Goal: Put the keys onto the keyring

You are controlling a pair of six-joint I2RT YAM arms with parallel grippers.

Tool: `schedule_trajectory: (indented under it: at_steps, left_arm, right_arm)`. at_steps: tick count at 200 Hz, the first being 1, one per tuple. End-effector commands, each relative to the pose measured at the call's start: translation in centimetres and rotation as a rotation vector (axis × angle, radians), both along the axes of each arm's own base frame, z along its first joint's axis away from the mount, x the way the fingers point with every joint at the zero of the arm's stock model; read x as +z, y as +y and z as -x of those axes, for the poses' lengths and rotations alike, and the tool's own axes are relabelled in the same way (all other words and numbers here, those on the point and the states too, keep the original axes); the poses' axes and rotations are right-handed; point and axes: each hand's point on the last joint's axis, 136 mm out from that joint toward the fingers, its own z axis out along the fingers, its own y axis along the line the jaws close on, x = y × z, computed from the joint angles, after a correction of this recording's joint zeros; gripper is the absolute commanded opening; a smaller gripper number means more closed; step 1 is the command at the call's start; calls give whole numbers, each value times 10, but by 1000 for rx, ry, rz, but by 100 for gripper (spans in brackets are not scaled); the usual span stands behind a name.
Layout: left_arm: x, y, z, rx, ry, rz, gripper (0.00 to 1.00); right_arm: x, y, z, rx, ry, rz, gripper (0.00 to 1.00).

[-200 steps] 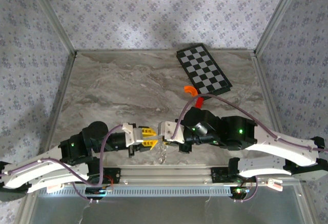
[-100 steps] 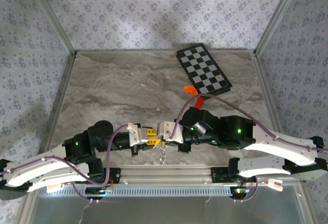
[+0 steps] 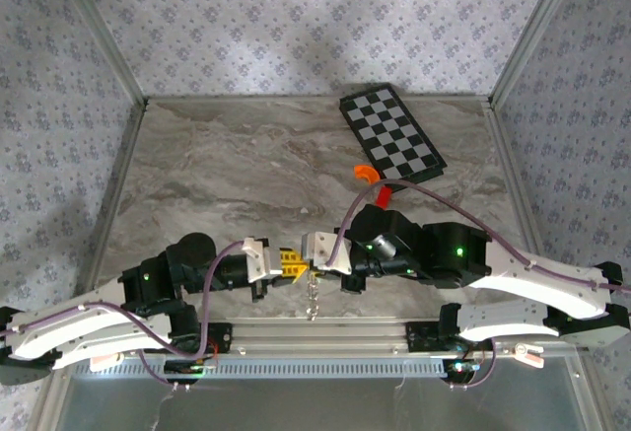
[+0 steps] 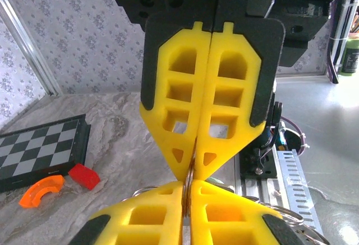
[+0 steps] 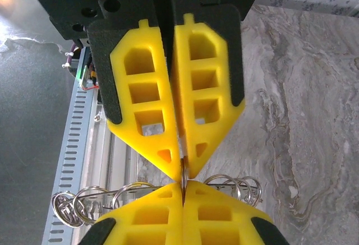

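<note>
Yellow-fingered left gripper (image 4: 187,200) has just clamped shut, tip to tip with the shut right gripper (image 5: 183,197). Both appear to pinch the silvery wire keyring (image 5: 238,188) at the near centre edge of the grey marbled table (image 3: 246,165). Two-handed hold is set; I can't make out the teal key.

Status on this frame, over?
Shut: left gripper, right gripper, tip to tip. Both pinch the keyring, loops dangling. Well clear: orange piece, red block.
</note>
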Motion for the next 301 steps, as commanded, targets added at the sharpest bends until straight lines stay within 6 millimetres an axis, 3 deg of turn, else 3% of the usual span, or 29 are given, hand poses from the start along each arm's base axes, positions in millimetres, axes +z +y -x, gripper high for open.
schedule_trajectory:
  at_steps: [1, 14, 57, 94, 119, 170, 172, 177, 301]
  left_arm:
    - [11, 0, -5, 27, -23, 45, 5]
    - [13, 1, -4, 23, -25, 51, 0]
    - [25, 4, -2, 18, -42, 101, 0]
    - [37, 7, 3, -8, -71, 164, 0]
    - [43, 10, 6, -20, -79, 187, 0]
    - [52, 16, 20, -83, -91, 241, 0]
    - [52, 16, 20, -86, -92, 245, 0]
    - [54, 17, 22, -93, -93, 253, 0]
    - [57, 21, 31, -138, -93, 287, 0]
  right_arm:
    - [11, 8, 13, 66, 18, -51, 0]
    - [11, 9, 13, 68, 19, -53, 0]
    - [14, 9, 14, 69, 24, -69, 0]
    - [21, 9, 20, 86, 50, -135, 23]
    - [24, 4, 19, 63, 61, -160, 31]
    - [39, -2, 16, 34, 61, -240, 30]
    - [28, -2, 15, 32, 68, -217, 29]
    - [25, -2, 16, 32, 70, -212, 29]
    - [26, -5, 27, 89, 118, -276, 27]
